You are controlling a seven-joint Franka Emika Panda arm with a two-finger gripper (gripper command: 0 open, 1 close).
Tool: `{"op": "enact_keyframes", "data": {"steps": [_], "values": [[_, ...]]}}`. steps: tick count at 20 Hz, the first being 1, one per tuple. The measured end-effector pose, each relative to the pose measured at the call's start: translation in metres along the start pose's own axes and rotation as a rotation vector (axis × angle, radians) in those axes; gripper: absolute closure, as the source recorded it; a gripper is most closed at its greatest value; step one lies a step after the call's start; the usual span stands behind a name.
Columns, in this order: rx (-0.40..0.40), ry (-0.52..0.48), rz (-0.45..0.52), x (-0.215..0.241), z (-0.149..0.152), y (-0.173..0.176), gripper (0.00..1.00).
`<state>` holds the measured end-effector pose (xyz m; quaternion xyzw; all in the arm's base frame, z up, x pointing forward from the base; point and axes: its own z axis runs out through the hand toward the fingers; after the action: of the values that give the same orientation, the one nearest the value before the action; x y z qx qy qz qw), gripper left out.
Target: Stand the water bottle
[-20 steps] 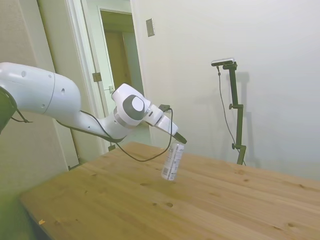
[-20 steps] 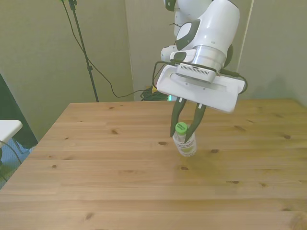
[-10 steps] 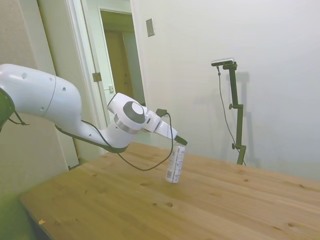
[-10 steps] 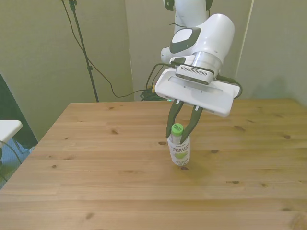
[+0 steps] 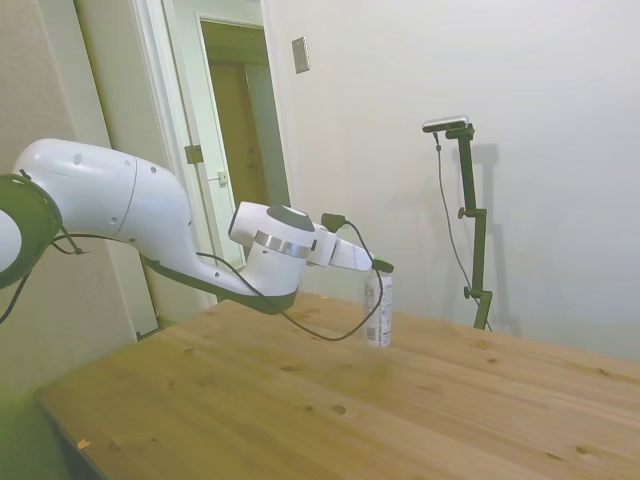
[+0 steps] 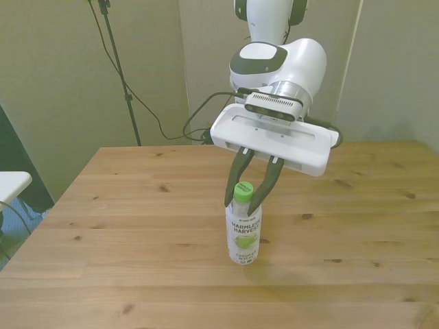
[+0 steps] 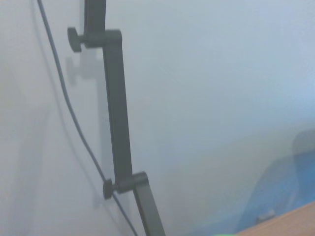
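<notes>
Held upright above table [image 6: 137, 240], water bottle [image 6: 243, 233], gripper [image 6: 249, 200] fingers apparently clasping its cap, wrist view blurred

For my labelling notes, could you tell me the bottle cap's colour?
Bright green cap on the water bottle, clearest in the front view.

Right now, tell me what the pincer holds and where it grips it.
The pincer holds the water bottle just below its green cap, with the bottle upright above the table.
</notes>
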<state>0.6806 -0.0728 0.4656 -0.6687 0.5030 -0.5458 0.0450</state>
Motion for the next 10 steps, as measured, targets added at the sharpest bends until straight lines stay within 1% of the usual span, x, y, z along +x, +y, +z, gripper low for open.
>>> {"op": "enact_keyframes", "data": {"steps": [3,6,8,9,10], "values": [[0.028,0.041,0.019,-0.013,0.016,0.003,1.00],[0.026,0.057,0.026,-0.028,0.029,0.013,1.00],[0.025,0.057,0.026,-0.032,0.032,0.015,1.00],[0.024,0.057,0.025,-0.033,0.033,0.015,0.00],[0.023,0.056,0.024,-0.034,0.033,0.016,0.00]]}}
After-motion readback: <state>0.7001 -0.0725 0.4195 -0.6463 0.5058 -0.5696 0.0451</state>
